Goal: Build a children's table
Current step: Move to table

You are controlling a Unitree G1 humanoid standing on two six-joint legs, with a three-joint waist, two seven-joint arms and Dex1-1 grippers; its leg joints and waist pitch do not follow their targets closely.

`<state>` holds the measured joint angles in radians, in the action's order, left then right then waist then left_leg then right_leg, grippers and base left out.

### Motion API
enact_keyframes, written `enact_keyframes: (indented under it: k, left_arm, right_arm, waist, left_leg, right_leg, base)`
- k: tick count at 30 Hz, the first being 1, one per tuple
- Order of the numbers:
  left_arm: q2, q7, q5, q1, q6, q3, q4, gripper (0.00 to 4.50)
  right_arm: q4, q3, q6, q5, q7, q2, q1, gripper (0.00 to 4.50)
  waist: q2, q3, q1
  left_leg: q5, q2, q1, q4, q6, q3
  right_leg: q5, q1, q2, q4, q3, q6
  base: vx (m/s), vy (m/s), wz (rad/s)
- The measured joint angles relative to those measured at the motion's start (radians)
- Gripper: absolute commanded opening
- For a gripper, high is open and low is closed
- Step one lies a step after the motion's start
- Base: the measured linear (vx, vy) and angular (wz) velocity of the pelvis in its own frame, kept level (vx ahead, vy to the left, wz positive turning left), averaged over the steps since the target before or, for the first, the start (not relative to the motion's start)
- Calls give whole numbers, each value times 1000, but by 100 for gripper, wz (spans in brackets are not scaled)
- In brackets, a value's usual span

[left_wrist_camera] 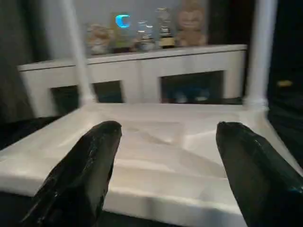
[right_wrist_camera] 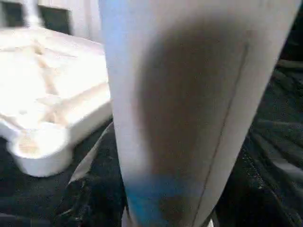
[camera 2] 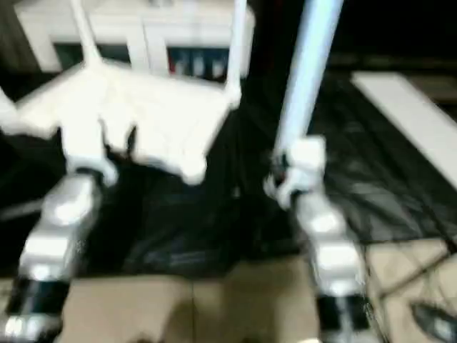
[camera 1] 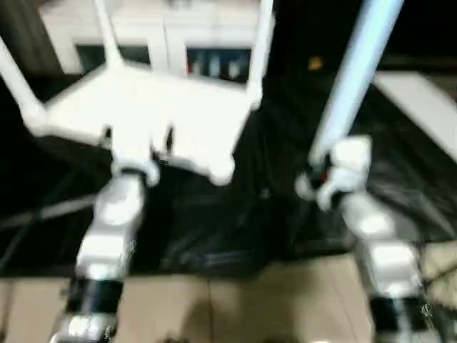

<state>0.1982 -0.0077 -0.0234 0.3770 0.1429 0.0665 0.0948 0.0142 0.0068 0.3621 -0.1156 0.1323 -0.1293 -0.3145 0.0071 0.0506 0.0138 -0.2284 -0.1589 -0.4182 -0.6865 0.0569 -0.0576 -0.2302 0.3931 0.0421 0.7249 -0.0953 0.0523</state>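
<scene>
The white tabletop (camera 1: 150, 114) lies upside down on a black sheet (camera 1: 214, 221) in the upper left of the head view. Its ribbed underside faces up. Three legs already stand up from its corners: one at the far left edge (camera 1: 18, 89), one at the back (camera 1: 106, 32) and one near the top middle (camera 1: 260, 50). The corner closest to the middle of the frame has a round socket (camera 1: 221, 170) with no leg in it.

The left gripper (camera 1: 139, 146) is at the near edge of the tabletop, left of the middle. In the left wrist view its two black fingers (left_wrist_camera: 80, 175) are spread wide, with the tabletop edge between them, and they do not look like they are pinching it.

The right gripper (camera 1: 325, 179) is right of the middle of the frame. It holds the fourth leg (camera 1: 353, 78), which points up toward the top right. The fingers are closed around its lower end, though they are hard to make out behind the leg.

So the job looks nearly done, and this is the step for the last leg. Next, I think the right arm must carry the leg left to the empty socket, line up its end with the hole, and push it in. The left gripper may need to hold the tabletop steady. A flat white board (camera 1: 421, 107) lies at the right edge.
</scene>
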Motion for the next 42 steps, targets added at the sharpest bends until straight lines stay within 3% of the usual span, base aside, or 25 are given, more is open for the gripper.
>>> enact_keyframes:
  k: [2, 5, 10, 14, 15, 16, 17, 18, 19, 21, 23, 24, 26, 27, 29, 30, 31, 33, 34, 35, 36, 37, 38, 40, 42]
  left_arm:
    - [-3, 3, 0, 0, 2, 6, 0, 368]
    - [-17, -26, -4, 4, 2, -25, 2, 368]
    - [-22, -50, -18, 9, 1, -44, 2, 368]
    - [-18, -56, -14, 8, -4, -41, 2, 368]
    - [-11, -58, -11, 13, -6, -41, 2, 368]
    - [-12, -62, -10, 23, -7, -44, 1, 368]
    - [-13, -65, -10, 26, -10, -44, -5, 368]
    - [-16, -65, -9, 11, -13, -40, -4, 368]
    - [-15, -65, -9, 4, -10, -39, 0, 368]
    - [-26, -67, -9, 3, -10, -51, 0, 368]
    - [-23, -68, -9, 12, -13, -55, -6, 368]
    - [-14, -68, -9, 12, -13, -48, -5, 368]
    - [8, -65, -3, 1, -10, -17, 6, 368]
    - [9, -65, -1, 0, -9, -12, 10, 368]
    - [1, -66, 0, 3, -11, -18, 9, 368]
    - [0, -67, 0, 4, -12, -23, 9, 368]
    - [-20, -68, 1, 5, -12, -32, 12, 368]
    - [-43, -76, 1, 4, -12, -82, 12, 368]
    - [-42, -76, 1, 4, -12, -84, 12, 368]
    - [-36, -76, 1, 7, -14, -81, 10, 368]
    - [-29, -76, 1, 8, -17, -78, 9, 368]
    - [-27, -76, 2, 8, -19, -72, 7, 368]
    - [-20, -76, 4, 4, -20, -67, 7, 368]
    - [-8, -74, 9, -2, -20, -41, 11, 368]
    - [-2, -73, 11, -1, -20, -31, 10, 368]
  right_arm:
    - [-8, 0, -3, 0, 7, -6, -3, 188]
    - [2, -11, -5, 2, 8, -23, 16, 188]
    - [8, -25, -8, 7, 8, -27, 15, 188]
    - [8, -10, -17, 8, 15, -25, 12, 188]
    - [6, -10, -17, 4, 17, -20, 10, 188]
    - [5, -15, -17, 2, 17, -19, 14, 188]
    - [7, -18, -16, 2, 17, -19, 12, 188]
    - [9, -15, -15, 2, 19, -20, 3, 188]
    - [9, -17, -15, 1, 20, -23, 6, 188]
    - [11, -31, -15, 2, 21, -34, 11, 188]
    - [12, -43, -17, 3, 20, -39, 5, 188]
    - [14, -39, -17, 3, 21, -37, 4, 188]
    - [18, 5, -18, 2, 33, -16, -15, 188]
    - [19, 11, -18, 3, 35, -13, -10, 188]
    - [19, 8, -18, 6, 35, -21, -5, 188]
    - [19, 2, -18, 7, 34, -25, -4, 188]
    - [21, -8, -20, 9, 31, -42, 8, 188]
    - [45, -37, -18, 13, 28, -54, 20, 188]
    - [45, -41, -18, 13, 28, -54, 20, 188]
    - [39, -42, -19, 13, 29, -55, 16, 188]
    - [35, -39, -20, 13, 29, -54, 10, 188]
    - [33, -38, -21, 13, 29, -55, 2, 188]
    - [33, -37, -23, 13, 29, -44, 3, 188]
    - [32, 10, -22, 12, 43, -27, 0, 188]
    - [31, 17, -19, 10, 60, -34, -1, 188]
  waist:
    - [-13, -6, -11]
    - [-23, -4, -52]
    - [-18, 1, -74]
    - [9, 24, -66]
    - [15, 32, -76]
    - [4, 33, -85]
    - [-33, 27, -102]
    - [-39, 25, -118]
    - [-39, 26, -137]
    - [-16, 16, -170]
    - [14, -6, -166]
    - [9, -10, -155]
    - [-7, -15, -117]
    - [-10, -17, -102]
    - [-29, -23, -67]
    - [-54, -22, -52]
    - [-71, -14, -45]
    - [-65, -11, -48]
    - [-61, -12, -47]
    - [-48, -12, -50]
    - [-20, -11, -50]
    - [6, -10, -51]
    - [22, -6, -48]
    - [14, -7, -30]
    - [12, -8, -21]
  left_leg:
    - [29, 5, -5, 24, -11, -10]
    - [41, 7, 0, 61, -13, -45]
    - [54, -11, 16, 78, 12, -71]
    - [35, -22, 57, 93, 11, -63]
    - [32, -23, 63, 105, 12, -74]
    - [32, -30, 72, 107, 12, -109]
    - [32, -38, 97, 105, 12, -161]
    - [23, -42, 106, 99, 20, -178]
    - [-9, -39, 108, 65, 13, -164]
    - [-37, -13, 95, 7, -12, -93]
    - [-4, -17, 90, 59, 8, -67]
    - [-9, -14, 91, 65, 2, -60]
    - [-20, 6, 94, 75, -10, -38]
    - [-33, 11, 103, 76, -15, -27]
    - [-48, 24, 112, 75, -14, -33]
    - [-58, 39, 122, 75, -17, -47]
    - [-86, 51, 125, 50, -43, -56]
    - [-112, 60, 97, -52, -105, -41]
    - [-108, 65, 83, -72, -97, -40]
    - [-94, 66, 58, -74, -72, -39]
    - [-78, 48, 38, -31, -47, -36]
    - [-46, 27, 29, 22, -33, -33]
    - [-10, 10, 39, 19, -27, -33]
    - [-22, 23, 52, 30, -41, -30]
    - [-34, 31, 64, 34, -48, -33]
  right_leg:
    - [-35, -16, 0, -37, 12, -9]
    - [-28, -6, 12, -47, 24, -47]
    - [-23, -4, 14, -51, 20, -46]
    - [-25, -60, 17, -118, -21, -47]
    - [-65, -78, 22, -68, -30, -35]
    - [-94, -89, 33, -3, -23, -29]
    - [-134, -108, 41, 10, 14, -23]
    - [-160, -122, 36, 6, 35, -50]
    - [-161, -128, 26, -2, 51, -49]
    - [-150, -155, -8, -39, 78, -45]
    - [-133, -161, -35, -78, 64, -49]
    - [-132, -155, -31, -87, 58, -50]
    - [-133, -86, -2, 12, 42, -63]
    - [-130, -36, 14, 50, 37, -86]
    - [-102, 37, 41, 28, 45, -109]
    - [-59, 44, 58, -43, 63, -85]
    - [-10, 35, 63, -34, 84, -73]
    - [-15, -6, 44, -64, 86, -57]
    - [-15, -18, 41, -74, 83, -55]
    - [-17, -43, 28, -91, 74, -51]
    - [-22, -68, 12, -105, 49, -49]
    - [-28, -82, -1, -108, 24, -52]
    - [-36, -99, -6, -109, 5, -56]
    - [-67, -77, 4, -51, 5, -9]
    - [-70, -35, 5, 16, 11, -27]
  base:
    - [-91, -57, 3]
    - [-112, -81, -8]
    - [-81, -26, -8]
    - [-38, 58, -10]
    - [-52, 71, -15]
    - [52, -36, -14]
    - [52, -36, -14]
    - [136, -102, -31]
    - [121, -54, -45]
    - [143, -35, -35]
    - [155, 37, 3]
    - [211, 52, 6]
    - [220, -10, -7]
    - [162, -30, -19]
    - [141, -35, -14]
    - [118, -56, 0]
    - [138, -71, 2]
    - [150, -66, -1]
    - [141, -25, -10]
    - [141, -25, -10]
    - [142, 21, -7]
    - [171, 83, -9]
    - [171, 83, -9]
    - [195, 70, 1]
    - [156, 34, 9]
